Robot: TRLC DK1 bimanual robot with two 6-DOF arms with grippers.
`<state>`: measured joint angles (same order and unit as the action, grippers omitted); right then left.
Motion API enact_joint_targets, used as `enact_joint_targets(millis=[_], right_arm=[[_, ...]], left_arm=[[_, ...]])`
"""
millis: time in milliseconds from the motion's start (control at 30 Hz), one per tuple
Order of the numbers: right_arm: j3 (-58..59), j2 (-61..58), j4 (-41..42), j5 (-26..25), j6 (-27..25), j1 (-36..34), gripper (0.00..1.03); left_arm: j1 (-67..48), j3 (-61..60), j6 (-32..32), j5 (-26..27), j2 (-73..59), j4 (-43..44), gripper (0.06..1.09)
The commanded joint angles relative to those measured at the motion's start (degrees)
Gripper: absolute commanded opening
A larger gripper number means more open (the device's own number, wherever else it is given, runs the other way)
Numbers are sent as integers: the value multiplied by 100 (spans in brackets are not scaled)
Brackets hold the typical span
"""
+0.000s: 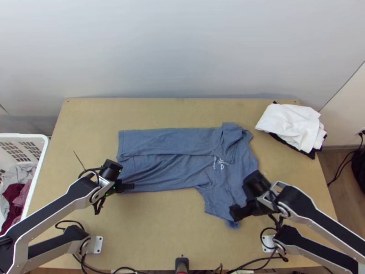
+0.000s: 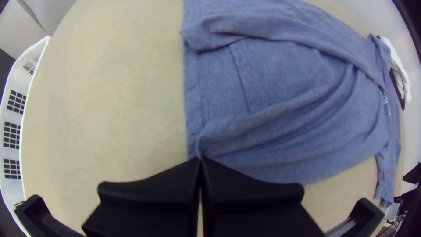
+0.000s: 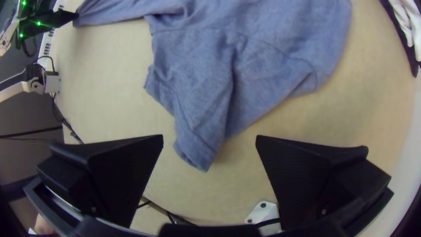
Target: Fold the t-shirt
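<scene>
At the near edge of the light wooden table (image 1: 159,233), loose cables (image 1: 260,261) run beside a dark fixture (image 1: 181,264), and white brackets (image 1: 98,244) stand by both arms. The right arm (image 1: 315,213) reaches inward with its gripper (image 1: 239,212) above the near sleeve (image 1: 219,198); its fingers are spread, and the right wrist view places the sleeve end between them, ungripped. The left arm (image 1: 50,210) extends up to the shirt's near hem corner, its gripper (image 1: 129,186) closed with fabric pinched at the tips. The t-shirt (image 1: 164,171) lies across the middle of the table, hem to the left and shoulders to the right, its far side folded over lengthwise and creases running along the body. Left of the table stands a white basket (image 1: 40,166) holding grey and dark red clothes (image 1: 18,196), cut off by the picture's edge. At the far right corner, a white cloth (image 1: 292,123) lies bunched on a black cloth (image 1: 312,154), mostly covered. A plain pale wall (image 1: 182,45) rises behind. The print on the chest is too small to make out, and the layers beneath the fold are hidden.
</scene>
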<state>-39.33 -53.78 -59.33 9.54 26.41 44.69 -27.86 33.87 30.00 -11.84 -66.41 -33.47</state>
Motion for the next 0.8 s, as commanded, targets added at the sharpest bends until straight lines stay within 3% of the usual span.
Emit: enact_joint_targets(millis=[0,200,267,467,600,700,767], right_arm=[[453,-203,370,303,83,330,97],[567,-405,616,487,22,515,95],[576,-467,642,514,4,515,87],[628,-634,668,514,-5,515,84],[655,-625,835,470,-13,515,36],[664,-616,958,373,-31,515,17],[655,-607,994,347,-93,515,12]], left_arm=[[96,32,6,6,-65,-10,10],[149,76,-3,6,-118,-19,10],[149,111,-3,6,-135,-19,10],[202,190,-29,6,-153,-80,10],[219,190,-29,6,-144,-98,10],[219,199,-29,6,-126,-107,10],[228,199,-38,6,-109,-116,10]])
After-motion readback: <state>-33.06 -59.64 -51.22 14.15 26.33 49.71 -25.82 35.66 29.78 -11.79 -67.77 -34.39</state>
